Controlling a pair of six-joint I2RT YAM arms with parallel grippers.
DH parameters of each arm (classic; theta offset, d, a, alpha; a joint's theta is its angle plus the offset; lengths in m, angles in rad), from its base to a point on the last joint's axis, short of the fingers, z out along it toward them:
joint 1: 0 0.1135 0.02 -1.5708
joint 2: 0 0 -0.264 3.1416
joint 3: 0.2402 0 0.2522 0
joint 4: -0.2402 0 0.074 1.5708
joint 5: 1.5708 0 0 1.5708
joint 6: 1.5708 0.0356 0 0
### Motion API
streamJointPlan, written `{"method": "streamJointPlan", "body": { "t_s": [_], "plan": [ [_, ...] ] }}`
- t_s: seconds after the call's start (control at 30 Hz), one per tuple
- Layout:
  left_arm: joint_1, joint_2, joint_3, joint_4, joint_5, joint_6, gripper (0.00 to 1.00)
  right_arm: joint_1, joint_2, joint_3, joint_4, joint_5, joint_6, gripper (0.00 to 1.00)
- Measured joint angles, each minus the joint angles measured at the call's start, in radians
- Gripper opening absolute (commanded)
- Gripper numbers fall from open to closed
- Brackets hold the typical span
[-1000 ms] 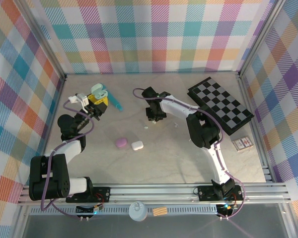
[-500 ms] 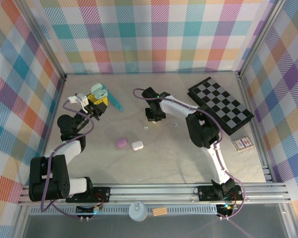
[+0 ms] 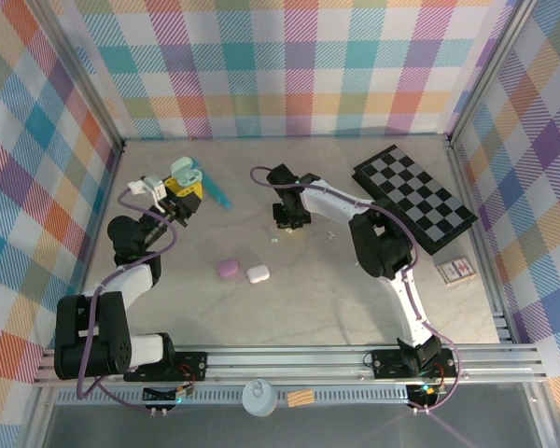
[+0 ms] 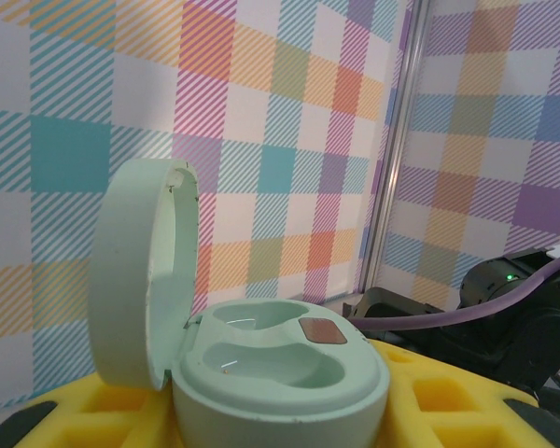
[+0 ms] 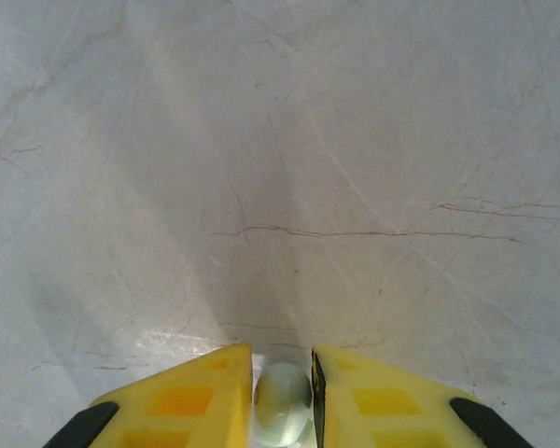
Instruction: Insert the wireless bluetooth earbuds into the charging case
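Right claw (image 3: 290,217) is pinching one tiny pale green earbud (image 5: 282,403) between nearly closed yellow fingers, down close to the mid tabletop (image 5: 280,140), with bare surface ahead of it. Left claw (image 3: 180,193) is gripping the pale green charging case (image 4: 282,373), partly closed around its base. The lid is standing open and two wells are showing, near the far-left corner. Open tabletop is lying between the claws. Purple case (image 3: 228,268) and white case (image 3: 258,273) are sitting closed side by side. Chessboard (image 3: 413,196) is hugging the far-right edge.

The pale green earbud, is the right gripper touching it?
Touching. The right wrist view shows the pale green earbud pinched between the right gripper's yellow fingers, with no gap on either side.
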Motion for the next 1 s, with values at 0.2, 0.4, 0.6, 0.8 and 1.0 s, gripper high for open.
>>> {"method": "streamJointPlan", "body": {
  "t_s": [0.2, 0.4, 0.6, 0.8, 1.0],
  "plan": [
    [0.000, 0.000, 0.000, 0.000, 0.000, 0.000, 0.40, 0.000, 0.000, -0.001, 0.001, -0.018, 0.003, 0.22],
    [0.000, 0.000, 0.000, 0.000, 0.000, 0.000, 0.40, 0.000, 0.000, -0.002, 0.004, -0.022, 0.004, 0.18],
    [0.000, 0.000, 0.000, 0.000, 0.002, 0.000, 0.40, -0.001, -0.005, -0.011, 0.018, -0.026, 0.004, 0.18],
    [0.000, -0.005, 0.000, 0.000, 0.009, 0.000, 0.41, -0.023, -0.080, -0.097, 0.064, -0.088, 0.029, 0.18],
    [0.000, -0.015, 0.000, 0.000, 0.019, 0.000, 0.40, -0.102, -0.221, -0.213, 0.163, -0.265, 0.106, 0.18]
  ]
}}
